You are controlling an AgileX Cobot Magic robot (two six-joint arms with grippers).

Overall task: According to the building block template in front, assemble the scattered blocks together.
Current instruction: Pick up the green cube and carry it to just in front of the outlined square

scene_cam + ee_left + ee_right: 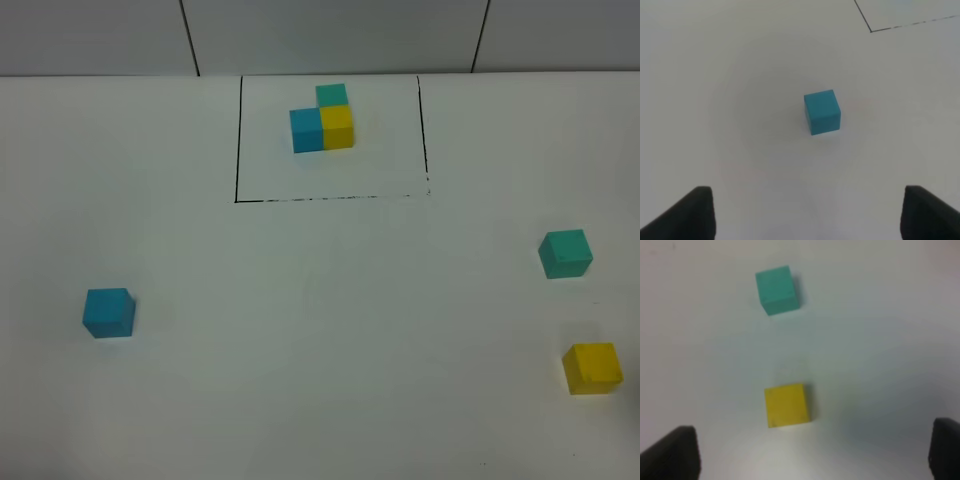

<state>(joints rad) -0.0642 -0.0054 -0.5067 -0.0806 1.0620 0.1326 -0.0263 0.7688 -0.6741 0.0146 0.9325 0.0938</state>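
Observation:
The building block template (325,120) is a cluster of a teal-green, a yellow and a blue cube inside a thin black rectangle at the back of the white table. The sky-blue cube (108,312) lies at the left; it also shows in the left wrist view (822,111), ahead of my open, empty left gripper (807,215). The teal-green cube (565,253) and the yellow cube (592,368) lie at the right. In the right wrist view the yellow cube (786,405) is just ahead of my open, empty right gripper (812,452), the teal-green cube (777,290) farther on. Neither gripper shows in the exterior high view.
The white table (320,340) runs back to a grey wall (330,35) with dark seams. A corner of the black frame line (872,30) shows in the left wrist view.

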